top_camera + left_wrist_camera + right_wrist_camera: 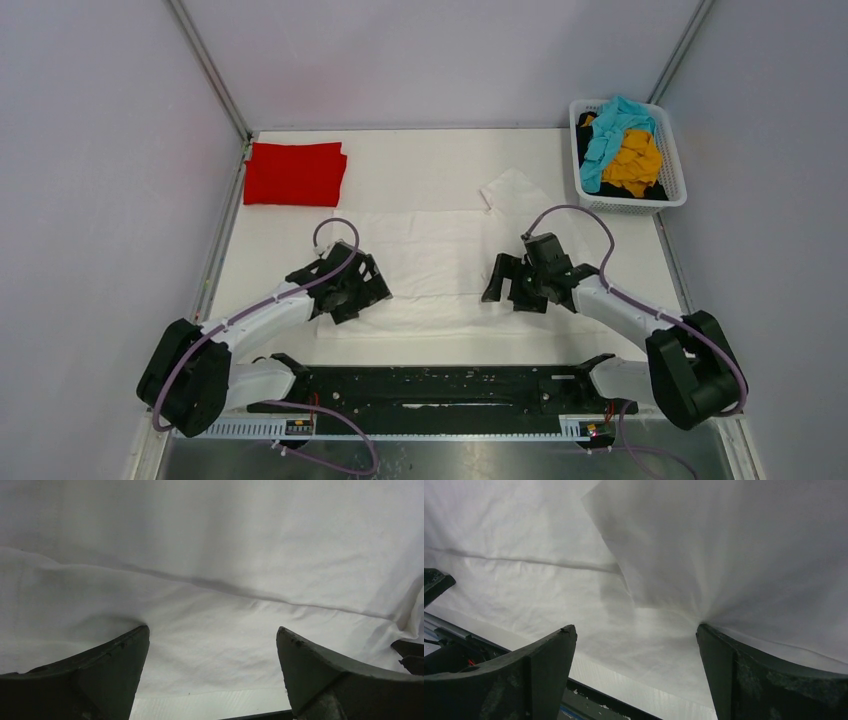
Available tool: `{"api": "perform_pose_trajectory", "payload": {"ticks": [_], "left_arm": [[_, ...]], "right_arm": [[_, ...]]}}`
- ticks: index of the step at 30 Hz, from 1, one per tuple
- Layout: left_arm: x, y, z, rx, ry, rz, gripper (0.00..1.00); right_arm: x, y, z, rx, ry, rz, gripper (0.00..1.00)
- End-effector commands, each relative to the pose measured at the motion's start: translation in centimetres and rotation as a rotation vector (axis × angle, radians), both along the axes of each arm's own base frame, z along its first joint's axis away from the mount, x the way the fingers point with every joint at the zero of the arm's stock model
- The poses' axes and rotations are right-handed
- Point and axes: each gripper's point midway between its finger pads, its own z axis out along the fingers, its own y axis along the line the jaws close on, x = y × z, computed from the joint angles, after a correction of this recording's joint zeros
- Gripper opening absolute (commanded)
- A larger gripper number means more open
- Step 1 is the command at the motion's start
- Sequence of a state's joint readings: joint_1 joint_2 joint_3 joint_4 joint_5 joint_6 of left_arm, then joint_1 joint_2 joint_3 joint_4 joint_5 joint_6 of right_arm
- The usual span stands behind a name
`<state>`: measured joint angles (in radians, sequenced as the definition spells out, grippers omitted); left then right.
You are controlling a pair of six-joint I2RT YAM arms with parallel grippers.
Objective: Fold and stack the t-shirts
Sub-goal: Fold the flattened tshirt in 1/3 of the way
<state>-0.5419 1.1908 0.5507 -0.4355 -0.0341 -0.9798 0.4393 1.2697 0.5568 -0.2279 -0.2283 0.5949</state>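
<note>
A large white t-shirt (440, 255) lies spread flat in the middle of the table, one sleeve (515, 190) sticking out at the back right. It fills the left wrist view (210, 580) and the right wrist view (704, 555). My left gripper (372, 290) is open, its fingertips pressed on the shirt's left near part. My right gripper (497, 283) is open, fingertips on the shirt's right near part. A red t-shirt (295, 173) lies folded at the back left. Teal (612, 135), mustard-yellow (635, 163) and black (586, 130) t-shirts lie crumpled in the basket.
A white plastic lattice basket (670, 195) stands at the back right corner. Grey walls close in the table on three sides. A black rail (440, 385) with the arm bases runs along the near edge.
</note>
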Motion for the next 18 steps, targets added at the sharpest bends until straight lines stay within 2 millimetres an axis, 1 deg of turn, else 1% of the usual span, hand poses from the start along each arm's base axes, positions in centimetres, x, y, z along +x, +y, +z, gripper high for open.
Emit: {"api": "perform_pose_trajectory", "payload": {"ticks": [1, 5, 8, 13, 15, 18], "left_arm": [[-6.0, 3.1, -3.6, 0.126, 0.214, 0.055, 0.99], [-6.8, 2.9, -2.9, 0.129, 0.202, 0.058, 0.99], [-7.3, 3.3, -2.6, 0.149, 0.197, 0.074, 0.99], [-7.9, 3.4, -2.6, 0.147, 0.199, 0.083, 0.99], [-7.8, 3.3, -2.4, 0.148, 0.185, 0.082, 0.99], [-6.7, 3.1, -1.5, 0.148, 0.141, 0.084, 0.99]], "right_arm": [[-6.8, -2.4, -2.8, -0.085, 0.208, -0.002, 0.99], [-7.8, -2.9, -2.6, -0.079, 0.207, -0.012, 0.99], [-8.4, -2.9, -2.4, -0.067, 0.216, -0.006, 1.0], [-8.7, -3.0, -2.4, -0.063, 0.207, -0.009, 1.0], [-8.6, -2.9, -2.2, -0.056, 0.2, -0.009, 0.99], [-8.3, -2.7, -1.6, -0.045, 0.182, -0.006, 0.99]]}}
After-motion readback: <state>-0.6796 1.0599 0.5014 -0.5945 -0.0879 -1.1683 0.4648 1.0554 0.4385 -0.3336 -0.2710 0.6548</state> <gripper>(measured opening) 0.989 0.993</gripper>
